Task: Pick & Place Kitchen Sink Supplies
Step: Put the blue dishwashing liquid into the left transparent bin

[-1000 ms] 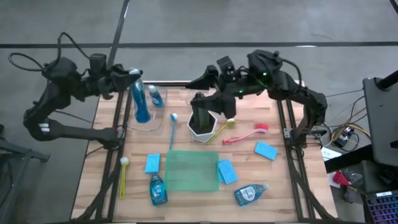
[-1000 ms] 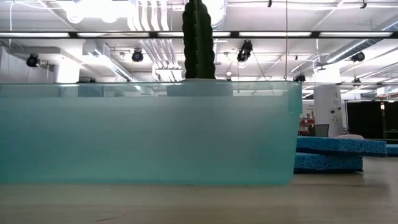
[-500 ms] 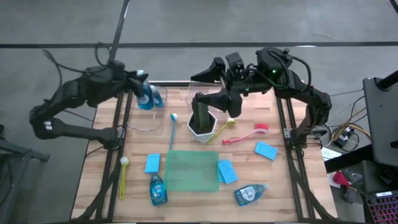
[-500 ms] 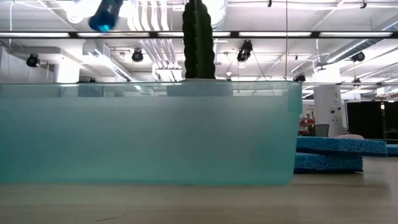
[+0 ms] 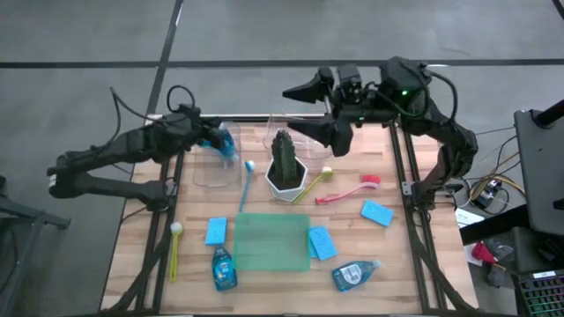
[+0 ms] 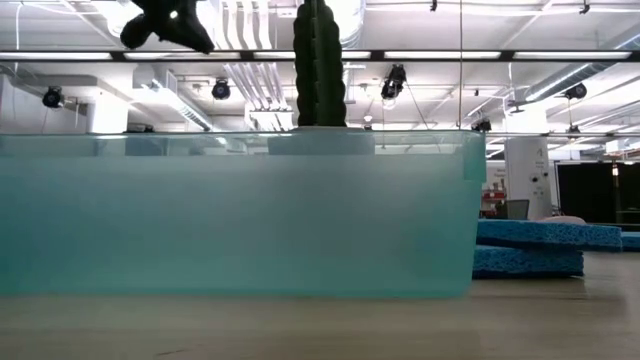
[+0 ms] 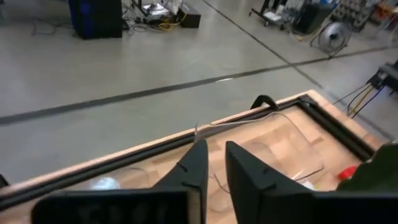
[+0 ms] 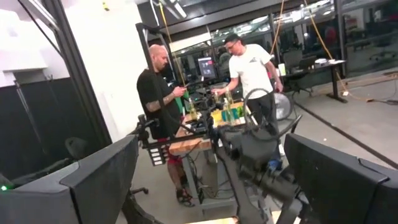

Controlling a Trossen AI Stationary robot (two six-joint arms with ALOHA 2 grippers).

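Observation:
My left gripper (image 5: 210, 136) hangs over the far end of a clear tray (image 5: 216, 167). Its fingers (image 7: 198, 165) stand a narrow gap apart with nothing between them. Blue soap (image 5: 225, 143) lies in that end of the tray, just beside the fingertips. My right gripper (image 5: 319, 113) is wide open and empty, raised beyond the cactus (image 5: 284, 161). Two more soap bottles (image 5: 223, 269) (image 5: 355, 274) lie at the near edge. Light-blue sponges (image 5: 216, 231) (image 5: 322, 242) (image 5: 376, 212) lie flat. Blue (image 5: 244, 183), yellow (image 5: 174, 249) and pink (image 5: 346, 191) brushes lie on the wood.
A translucent green bin (image 5: 271, 240) lies at the near middle and fills most of the low view (image 6: 235, 215). The cactus stands behind it (image 6: 318, 65). A second yellow brush (image 5: 315, 183) leans by the pot. People stand at a bench in the room (image 8: 161, 93).
My left gripper has come from the far left edge toward the clear tray and down, tipping forward. The blue bottle it carried upright now lies in the tray and is no longer between the fingers. My right gripper has drawn up and away from the cactus, toward the far right.

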